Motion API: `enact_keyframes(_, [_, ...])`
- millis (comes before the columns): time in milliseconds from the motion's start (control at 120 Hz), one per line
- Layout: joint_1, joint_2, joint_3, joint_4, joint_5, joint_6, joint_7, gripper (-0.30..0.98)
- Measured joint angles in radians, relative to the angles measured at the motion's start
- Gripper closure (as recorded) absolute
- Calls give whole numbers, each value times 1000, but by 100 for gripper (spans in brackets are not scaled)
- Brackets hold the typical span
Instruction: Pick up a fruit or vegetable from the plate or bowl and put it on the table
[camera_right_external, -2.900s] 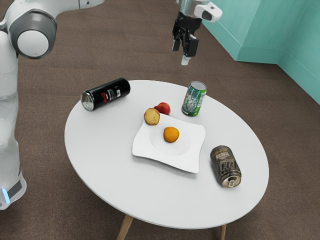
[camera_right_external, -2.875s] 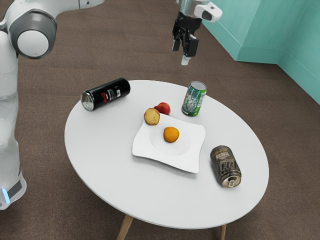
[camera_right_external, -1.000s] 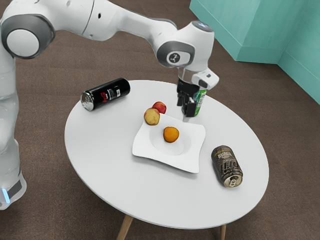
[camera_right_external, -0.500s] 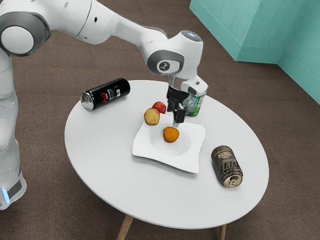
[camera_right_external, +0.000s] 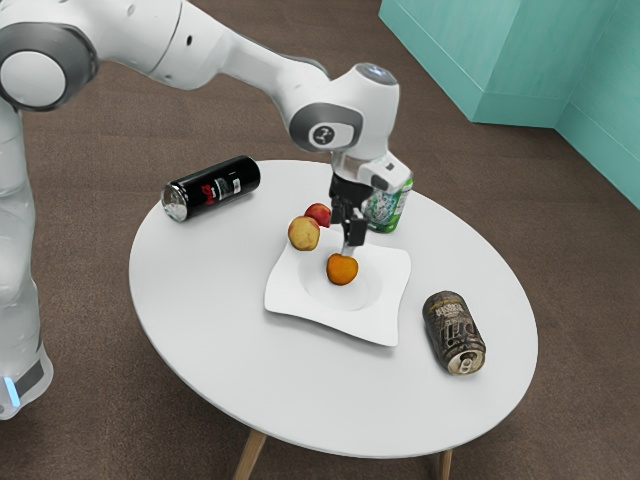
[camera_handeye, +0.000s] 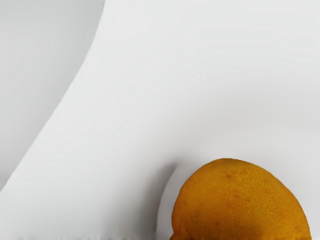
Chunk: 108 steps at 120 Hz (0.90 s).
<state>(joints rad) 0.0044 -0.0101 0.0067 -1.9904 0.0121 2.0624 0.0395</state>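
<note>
The black can (camera_right_external: 212, 188) lies on its side at the exterior view's far left; the brown can (camera_right_external: 454, 333) lies at the near right. The green can (camera_right_external: 389, 206) stands upright, partly behind the tool (camera_right_external: 348, 238). A yellowish fruit (camera_right_external: 304, 233) sits at the edge of the white plate (camera_right_external: 377, 323), beside a red fruit (camera_right_external: 317, 214). The tool, fingers parted, hangs just over the orange (camera_right_external: 342, 269), there on the plate. The round white desk (camera_right_external: 214, 323) stands on brown flooring (camera_right_external: 80, 250) near teal walls (camera_right_external: 520, 60). I can't read the cans' lettering.
</note>
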Motion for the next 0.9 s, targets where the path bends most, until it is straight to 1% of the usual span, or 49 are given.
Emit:
enact_keyframes(400, [1, -3, -34, 4, 1, 0, -2, 0])
enact_keyframes(750, [-85, -5, -30, -3, 1, 2, -3, 0])
enact_keyframes(900, [-114, -33, -27, -3, 0, 1, -3, 0])
